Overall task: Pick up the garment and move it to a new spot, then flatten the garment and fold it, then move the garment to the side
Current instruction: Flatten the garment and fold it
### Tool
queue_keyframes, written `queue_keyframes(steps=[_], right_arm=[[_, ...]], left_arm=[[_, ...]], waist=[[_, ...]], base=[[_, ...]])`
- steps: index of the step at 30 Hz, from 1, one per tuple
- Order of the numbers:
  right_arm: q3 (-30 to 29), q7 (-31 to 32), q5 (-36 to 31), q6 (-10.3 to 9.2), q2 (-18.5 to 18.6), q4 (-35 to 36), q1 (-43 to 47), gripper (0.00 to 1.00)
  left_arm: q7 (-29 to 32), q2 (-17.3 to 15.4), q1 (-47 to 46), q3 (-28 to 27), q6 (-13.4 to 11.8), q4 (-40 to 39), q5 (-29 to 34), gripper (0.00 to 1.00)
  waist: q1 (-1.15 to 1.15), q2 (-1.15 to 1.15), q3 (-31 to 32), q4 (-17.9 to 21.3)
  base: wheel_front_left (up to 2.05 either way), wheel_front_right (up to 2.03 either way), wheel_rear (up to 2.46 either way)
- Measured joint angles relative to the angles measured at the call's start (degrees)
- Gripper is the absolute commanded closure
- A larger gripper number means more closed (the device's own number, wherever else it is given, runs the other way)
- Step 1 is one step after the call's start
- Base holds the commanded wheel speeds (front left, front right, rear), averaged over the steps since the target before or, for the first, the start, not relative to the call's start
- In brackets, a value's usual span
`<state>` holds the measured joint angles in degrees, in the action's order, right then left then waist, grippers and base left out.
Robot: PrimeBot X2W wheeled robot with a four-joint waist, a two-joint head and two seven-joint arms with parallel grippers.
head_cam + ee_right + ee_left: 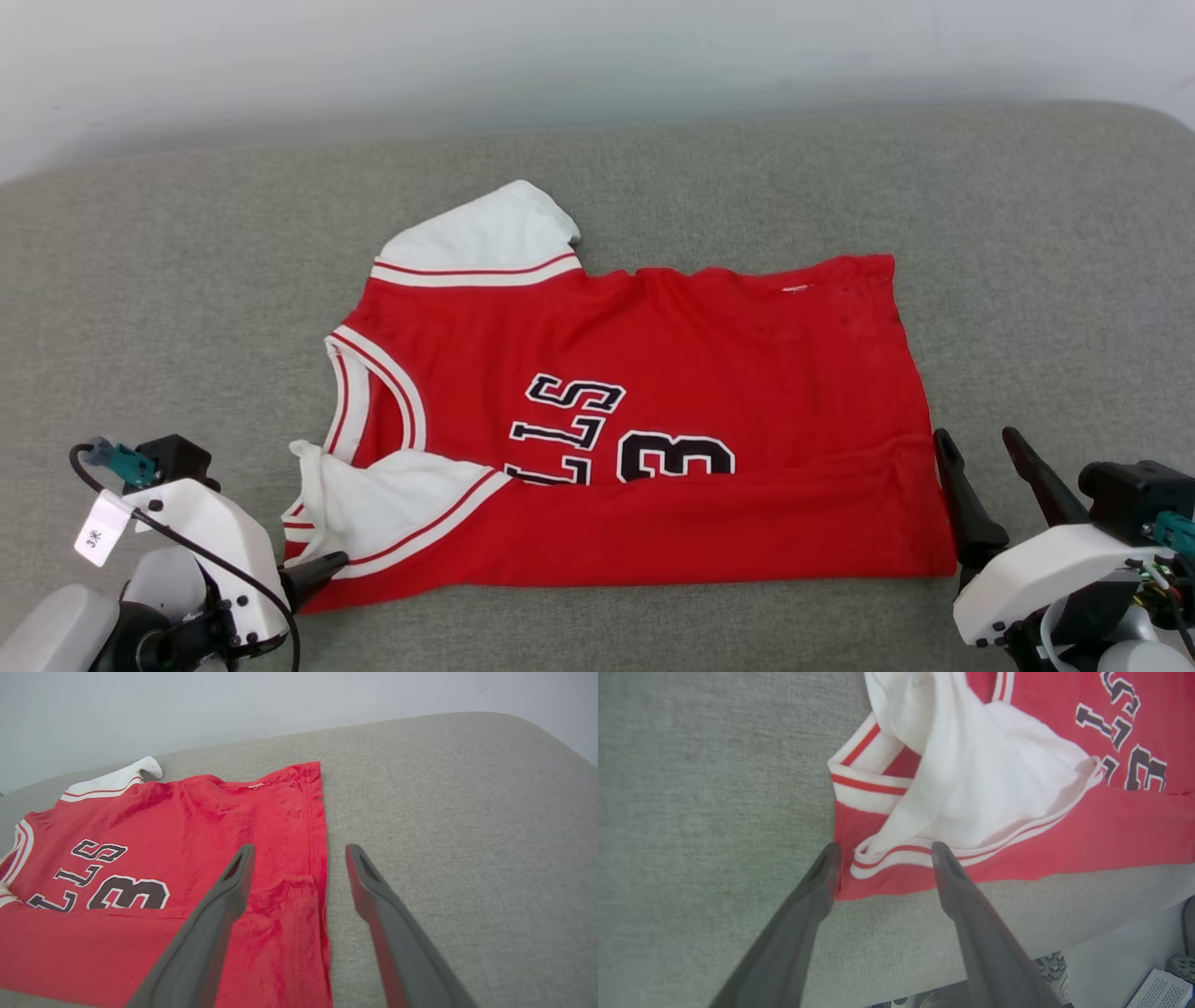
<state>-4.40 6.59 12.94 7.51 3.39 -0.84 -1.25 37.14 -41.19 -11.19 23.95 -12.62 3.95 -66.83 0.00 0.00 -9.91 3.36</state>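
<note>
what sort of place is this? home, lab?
Probably an indoor lab or test room: a grey fabric-padded surface with a rounded corner against a bare pale wall, the garment spread on it, a printed booklet on the floor below.

Head view down over garment (pixel 653 355), shared by both wrist views, left close above sleeve (pixel 971 788), right low at hem (pixel 322 858)

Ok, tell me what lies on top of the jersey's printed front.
The near side of the garment, white sleeve included, is folded over it. That fold covers the lower part of the letters and the 3; what is beneath cannot be seen.
</note>
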Motion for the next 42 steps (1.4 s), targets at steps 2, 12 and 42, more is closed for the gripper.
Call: queue_keyframes(steps=[2, 12, 42], right_arm=[[-0.03, -0.04, 0.00, 0.00, -0.04, -0.03, -0.33, 0.00], [-1.56, 1.96, 0.88, 0.00, -0.20, -0.63, -1.34, 0.00], [4.56, 37.51, 9.38, -0.03, 7.90, -8.25, -5.80, 1.00]], left_arm=[[0.08, 0.69, -0.09, 0.12, 0.43, 1.09, -0.60, 0.00], [0.09, 3.49, -2.14, 1.13, 4.13, 6.90, -1.94, 1.00], [-6.15, 3.77, -3.50, 2.82, 5.46, -2.88, 4.57, 1.00]], waist=[[0.00, 0.00, -1.03, 0.43], [0.00, 0.00, -3.07, 1.43], [0.00, 0.00, -3.40, -4.30]], base=[[0.00, 0.00, 0.00], [0.00, 0.00, 0.00], [0.00, 0.00, 0.00]])
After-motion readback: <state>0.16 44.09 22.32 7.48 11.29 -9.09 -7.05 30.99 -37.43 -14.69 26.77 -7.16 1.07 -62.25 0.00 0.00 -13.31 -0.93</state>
